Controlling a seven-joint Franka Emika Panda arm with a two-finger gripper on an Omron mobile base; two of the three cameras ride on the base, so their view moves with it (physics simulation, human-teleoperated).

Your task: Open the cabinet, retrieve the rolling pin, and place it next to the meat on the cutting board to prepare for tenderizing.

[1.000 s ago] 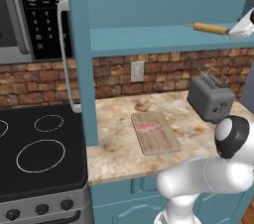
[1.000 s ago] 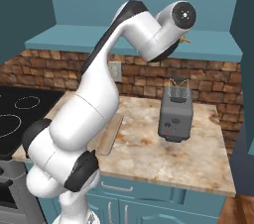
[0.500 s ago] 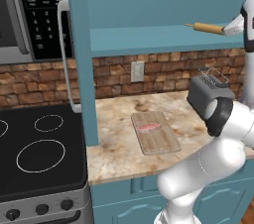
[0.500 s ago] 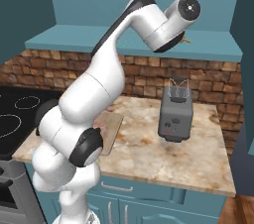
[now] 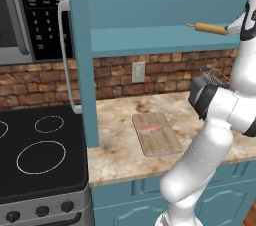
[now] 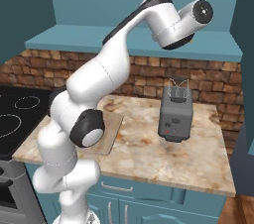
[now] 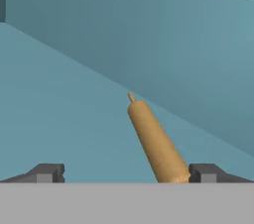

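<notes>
Writing: microwave [image 5: 30,15] keypad carries rows of small white labels, too small to read; no other lettering or brand legible.

Cabinet [image 5: 80,60], one: teal, open, one long silver bar handle [image 5: 64,55] seen on the door edge beside the microwave; one teal shelf [image 5: 165,40] inside.

Rolling pin [image 5: 211,28], one: tan wood, lying on the shelf toward its right end, thin handle pointing left in the left base view. In the hand view it lies on the shelf between the fingertips, nearer the right one, its far handle pointing away.

Gripper [image 7: 126,173], one: jaws spread wide, holding nothing; fingertips [image 7: 47,172] either side of the pin's near end, contact not discernible.

Cutting board [image 5: 156,133], one: light-brown, flat on the marbled counter [image 5: 120,145].

Meat [image 5: 150,128], one: pinkish steak on the board's far half.

Toaster [image 6: 175,113], one: grey, on the counter right of the board.

Wall outlet [image 5: 138,72], one, on the brick backsplash.

Stove [image 5: 40,155], one: black top, three ring burners visible.
</notes>
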